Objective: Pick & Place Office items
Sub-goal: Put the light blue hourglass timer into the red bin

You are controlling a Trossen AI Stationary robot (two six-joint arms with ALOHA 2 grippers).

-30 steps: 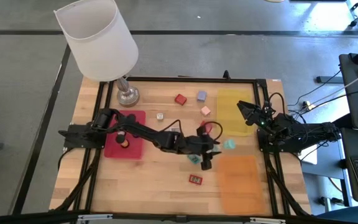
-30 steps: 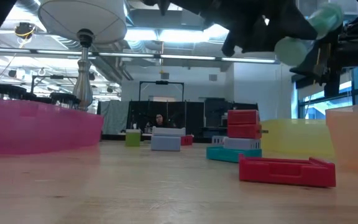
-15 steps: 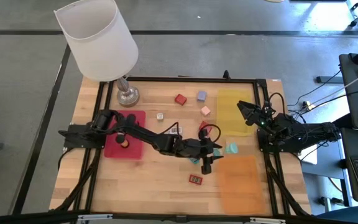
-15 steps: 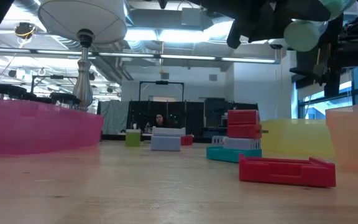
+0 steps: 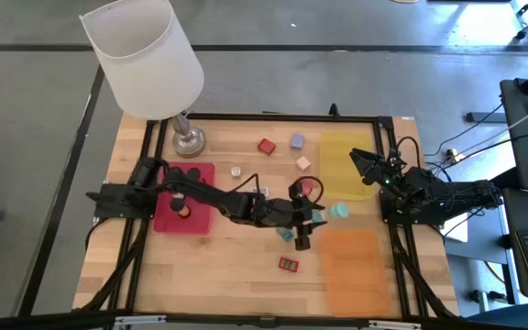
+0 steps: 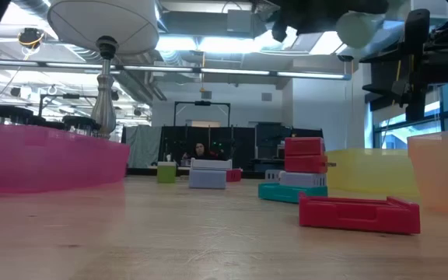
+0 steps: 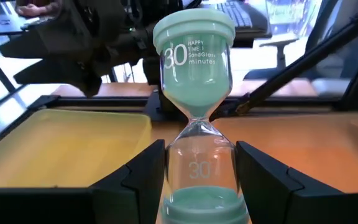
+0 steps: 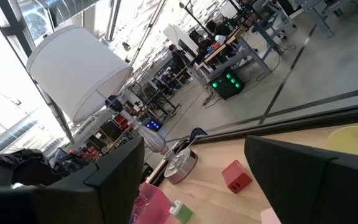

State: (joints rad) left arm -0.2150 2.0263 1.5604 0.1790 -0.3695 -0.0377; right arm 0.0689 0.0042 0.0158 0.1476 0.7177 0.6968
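My left gripper (image 5: 322, 213) reaches over the table's middle, shut on a teal sand timer (image 5: 339, 211), which also shows in the left wrist view (image 7: 194, 56) and high up in the low view (image 6: 358, 25). My right gripper (image 5: 360, 161) waits open and empty over the yellow mat (image 5: 346, 179). Small items lie on the wood: a red block (image 5: 265, 146), a lavender block (image 5: 297, 141), a pink block (image 5: 302, 163), a flat red rectangle (image 5: 288, 265) and a flat teal rectangle (image 5: 286, 235). Black round pieces (image 5: 181, 172) lie on the red mat (image 5: 168, 218). My left gripper pinches the sand timer's clear glass bulb (image 7: 180, 163) between its two fingers (image 7: 135, 186), one on each side. The fingers come about level from the table's left and lie across the timer. The sand-filled end (image 7: 194, 74) sticks out past the fingertips. The timer is lifted clear of the table.
A white-shaded lamp (image 5: 145, 60) with a silver base (image 5: 188, 140) stands at the far left. An orange mat (image 5: 354, 266) lies at the near right. A black frame (image 5: 145, 174) borders the table. A small white cube (image 5: 236, 171) lies near the middle.
My left gripper has gone up with the sand timer, which stays clear of the table and now shows higher in the low view.
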